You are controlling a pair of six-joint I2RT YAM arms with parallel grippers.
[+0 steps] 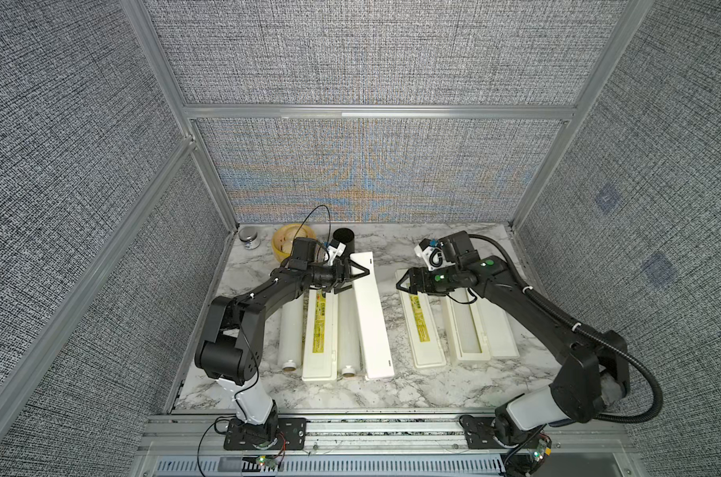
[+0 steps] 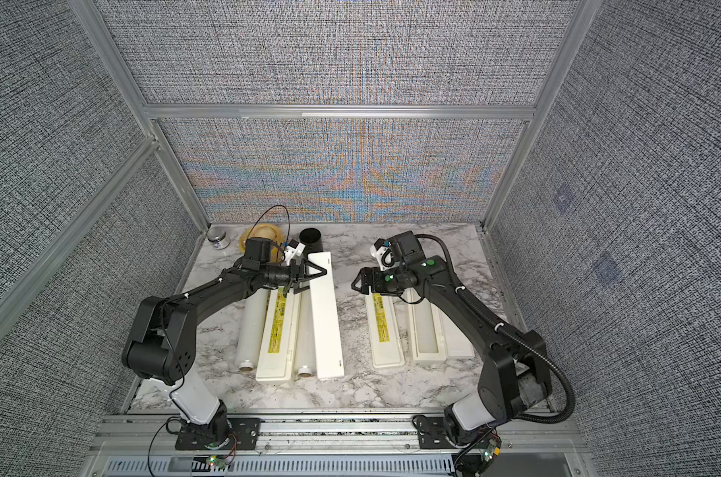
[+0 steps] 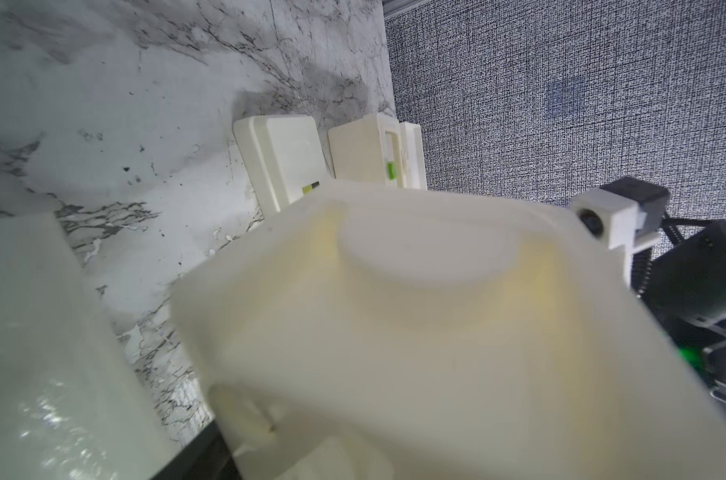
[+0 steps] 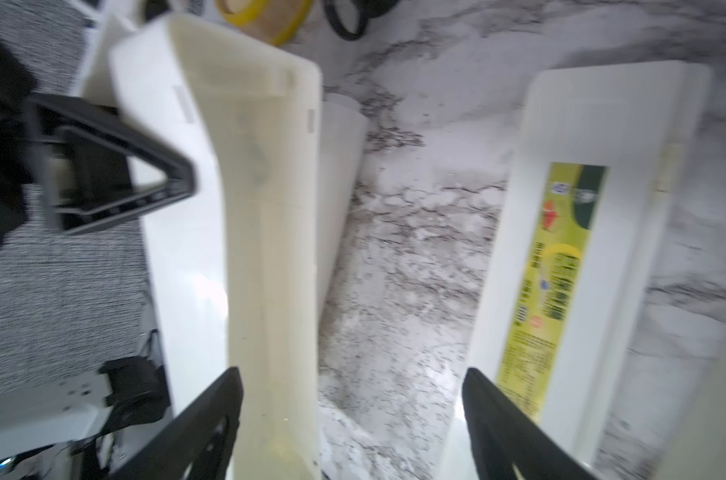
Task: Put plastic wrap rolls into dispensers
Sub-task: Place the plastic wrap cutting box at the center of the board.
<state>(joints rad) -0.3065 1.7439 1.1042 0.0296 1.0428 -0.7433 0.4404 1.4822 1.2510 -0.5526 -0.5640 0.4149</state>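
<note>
Clock set on the marble table [image 1: 391, 396], 12 at the back wall.

- 9 o'clock cluster, side by side and running 12 to 6: a bare roll [image 1: 290, 330], the labelled dispenser [image 1: 325, 359] with its lid shut, the second roll [image 1: 347, 330], then the plain dispenser [image 1: 373, 326]. This last one is turned so no label shows and is held up by my left claw beside the second roll.
- 3 o'clock cluster: the closed dispenser [image 1: 426, 342], yellow strip up. Just beside it is the open dispenser [image 1: 453, 330], lid [image 1: 501, 330] folded flat. A pale cylinder, which I take to be the third roll [image 1: 467, 326], lies in its trough. One of three looks done.
- My left claw [image 1: 356, 281] is at 11. Its jaws stand partway apart and appear clamped on the plain dispenser's far end. My guess is that I grip it there to tip the box over and bring its opening up.
- My right claw [image 4: 353, 374] is at 1. The fingers are spread wide and hold nothing, with bare marble between them. It hangs over the gap between the two clusters, handy to steady the raised box or lift a lid.
- Clutter along 11 to 12: jar [image 1: 249, 238], tape ring [image 1: 282, 247], black cup [image 1: 344, 237]. All are well apart from the work.
</note>
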